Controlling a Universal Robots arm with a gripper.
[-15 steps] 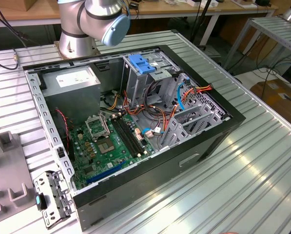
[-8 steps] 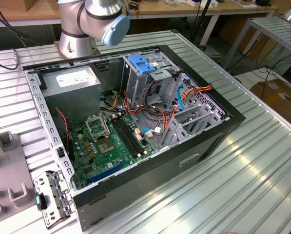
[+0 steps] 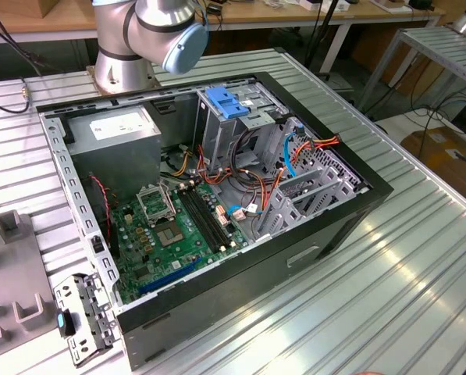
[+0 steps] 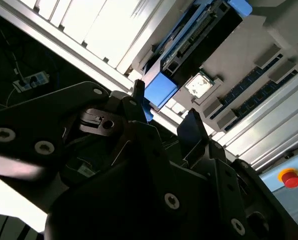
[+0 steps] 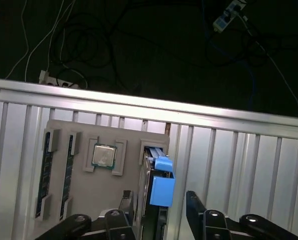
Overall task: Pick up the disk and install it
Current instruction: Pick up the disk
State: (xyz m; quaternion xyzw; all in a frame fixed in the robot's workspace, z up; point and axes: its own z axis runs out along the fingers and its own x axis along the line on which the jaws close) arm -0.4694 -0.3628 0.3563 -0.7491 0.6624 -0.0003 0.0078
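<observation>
The disk (image 5: 158,172) stands on edge in a slot of a grey holder tray (image 5: 64,131), dark with blue plastic rails. In the first wrist view my gripper (image 5: 161,207) is open, its two black fingers on either side of the disk's near end and not touching it. In the second wrist view the disk (image 4: 198,37) lies beyond the open gripper (image 4: 164,110), with the blue rail end close to one fingertip (image 4: 139,94). The open computer case (image 3: 357,205) lies on the ribbed metal table, and its drive cage with a blue latch (image 3: 229,105) is at the far side.
The tray also holds a processor chip (image 5: 104,156) and memory sticks (image 5: 47,185). The arm's base (image 3: 123,62) stands behind the case. Cables run across the inside of the case. A red stop button (image 4: 290,177) sits beside the table. Cables and a power strip (image 5: 227,15) lie on the dark floor.
</observation>
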